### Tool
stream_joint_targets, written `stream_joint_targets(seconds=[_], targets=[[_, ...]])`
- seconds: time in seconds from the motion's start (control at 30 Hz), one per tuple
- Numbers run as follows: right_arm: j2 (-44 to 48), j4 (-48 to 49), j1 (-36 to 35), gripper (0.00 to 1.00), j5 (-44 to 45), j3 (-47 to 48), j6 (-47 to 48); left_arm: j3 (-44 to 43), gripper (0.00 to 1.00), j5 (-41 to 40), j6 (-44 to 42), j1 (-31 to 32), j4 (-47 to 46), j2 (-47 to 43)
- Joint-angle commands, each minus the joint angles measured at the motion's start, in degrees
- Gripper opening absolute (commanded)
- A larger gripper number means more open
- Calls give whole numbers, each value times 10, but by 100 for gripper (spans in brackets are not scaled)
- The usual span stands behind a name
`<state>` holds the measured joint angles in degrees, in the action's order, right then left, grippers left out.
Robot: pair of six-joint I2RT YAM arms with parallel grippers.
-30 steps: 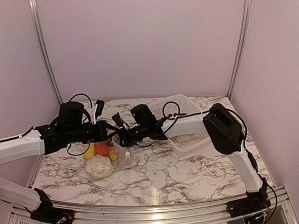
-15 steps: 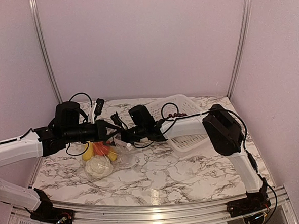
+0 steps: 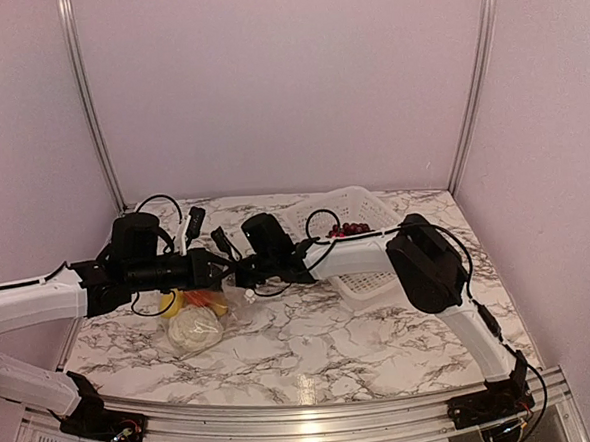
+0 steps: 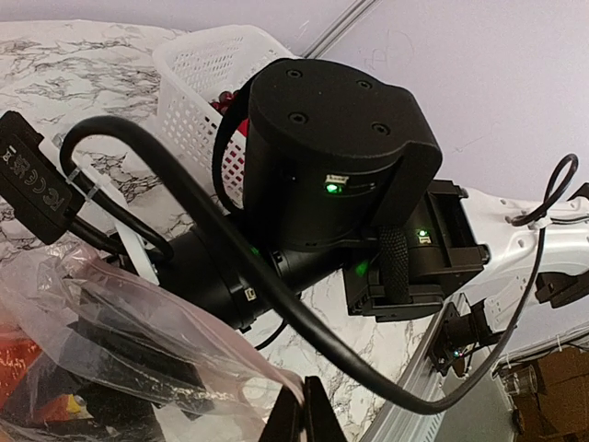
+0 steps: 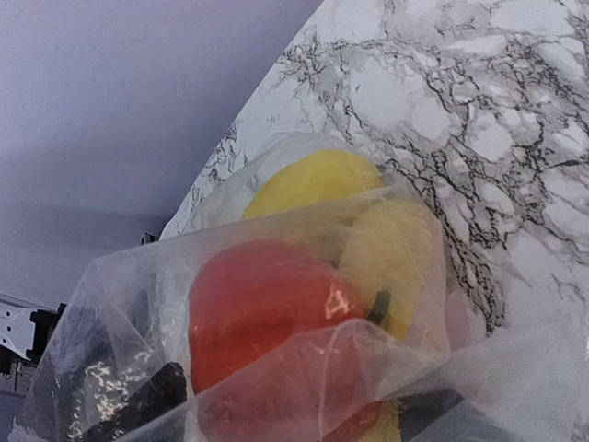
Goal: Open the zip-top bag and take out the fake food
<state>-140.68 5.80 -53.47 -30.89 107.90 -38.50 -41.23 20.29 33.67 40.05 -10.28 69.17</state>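
Left gripper [image 4: 300, 412]: fingers pressed together, pinching the film of the zip-top bag [image 3: 223, 308]. Right gripper [image 3: 240, 275] meets the bag's top edge from 3 o'clock; fingers seen through plastic, apart. The bag's bottom rests on the marble table [image 3: 333, 349], 9 o'clock of table centre. Fake food [image 3: 193, 307] is inside: red piece [image 5: 258, 304], yellow piece [image 5: 313, 184], cream-white piece [image 3: 192, 329]. White lattice basket [image 3: 374, 279] at 2 o'clock of the bag, apart.
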Motion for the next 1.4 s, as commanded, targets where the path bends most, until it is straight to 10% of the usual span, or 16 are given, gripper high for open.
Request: stream_joint_targets(seconds=[0.0,0.4,1.37], targets=[[-34,-11,-6,76,27,23,7,17,0,23,-1,5,-30,-23],[34,28,3,44,44,-32,30,22,0,-36,-21,-22,37,-61],[414,7,128,32,60,-348,103,-231,0,4,-93,-34,41,193]])
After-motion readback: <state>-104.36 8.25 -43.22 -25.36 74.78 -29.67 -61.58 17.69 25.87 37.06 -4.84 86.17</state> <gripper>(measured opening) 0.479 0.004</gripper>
